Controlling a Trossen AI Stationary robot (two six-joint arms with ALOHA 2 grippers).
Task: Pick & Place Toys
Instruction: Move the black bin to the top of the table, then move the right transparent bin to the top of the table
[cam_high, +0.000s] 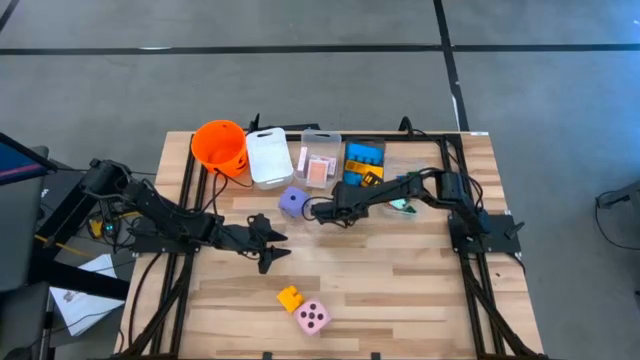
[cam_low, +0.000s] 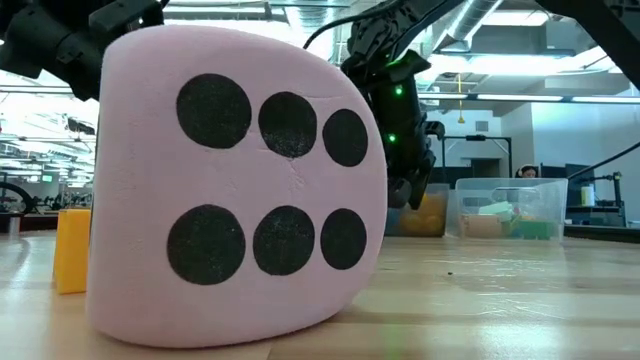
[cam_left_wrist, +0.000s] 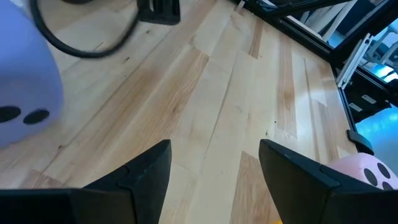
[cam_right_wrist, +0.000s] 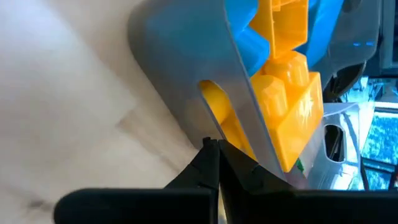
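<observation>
A purple dotted die (cam_high: 292, 202) sits mid-table. A pink dotted die (cam_high: 313, 317) and a yellow brick (cam_high: 290, 297) rest near the front edge. Blue and yellow bricks (cam_right_wrist: 283, 93) lie in a clear bin (cam_high: 363, 162) at the back. My left gripper (cam_high: 272, 243) hovers open left of centre over bare wood, between the purple die (cam_left_wrist: 25, 93) and the pink die (cam_left_wrist: 367, 171). My right arm reaches across toward the purple die. Its gripper (cam_right_wrist: 214, 149) is shut and empty, with its tips close to the clear bin's wall (cam_right_wrist: 186, 68). My right gripper's shut fingertips (cam_right_wrist: 208, 155) stand right at the lower edge of the clear bin's wall (cam_right_wrist: 205, 118), slanting down at it. Whether they touch the wall, I cannot tell.
An orange bucket (cam_high: 220, 146), a white bin (cam_high: 268, 158) and a small clear bin with pink cards (cam_high: 319, 166) line the far edge. Black frame rails (cam_high: 190, 200) run along both table sides. Bare wood (cam_high: 400, 290) lies at the front right.
</observation>
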